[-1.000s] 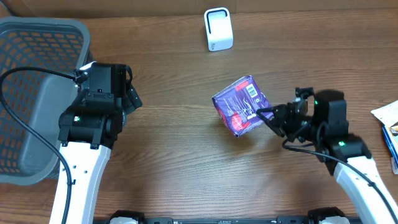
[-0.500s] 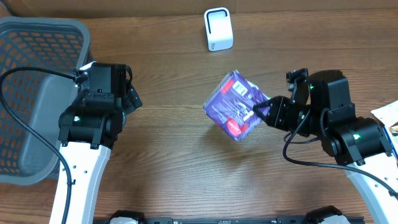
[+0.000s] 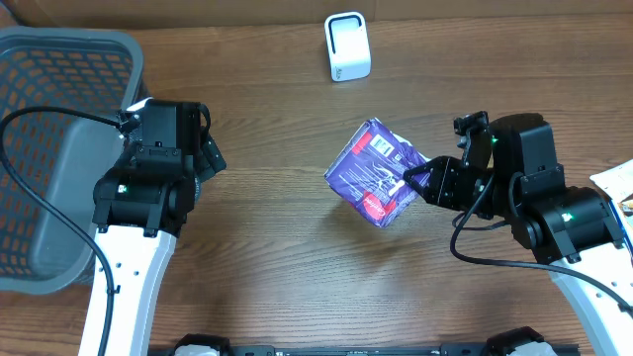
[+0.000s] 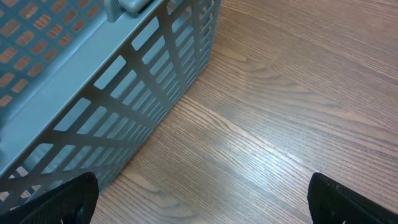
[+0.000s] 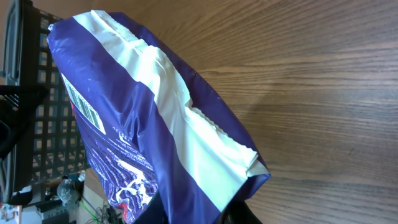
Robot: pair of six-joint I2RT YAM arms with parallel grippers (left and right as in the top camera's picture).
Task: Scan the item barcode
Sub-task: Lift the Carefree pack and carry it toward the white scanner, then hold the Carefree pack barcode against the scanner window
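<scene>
Two arms share this job, and only one carries anything. Our right gripper [image 3: 413, 183] is clenched on the crimped end seam of the purple packet [image 3: 376, 185]. It holds the packet tilted and clear of the table [image 3: 277, 267], on the near side of the white scanner [image 3: 347, 45], well apart from it and slightly toward the right arm. Our left gripper [image 4: 202, 202] is fully released and holds nothing. It hangs far from the scanner on the left arm's side, just beside the grey basket [image 3: 69, 40].

We judge the step in hand to be presenting the barcode [image 3: 384, 146]. The printed stripes face upward on the packet's upper face rather than toward the scanner.

Several things could go wrong from here:
- We grip only a thin strip of soft film, so a quick swing could pull the seam out of the fingers and drop the packet.
- The packet may sag or twist about that one pinch point and turn the barcode away from the scanner.
- Wrinkled, glossy film could keep the code from reading.
- Coming in too close could knock over the small upright scanner.
</scene>
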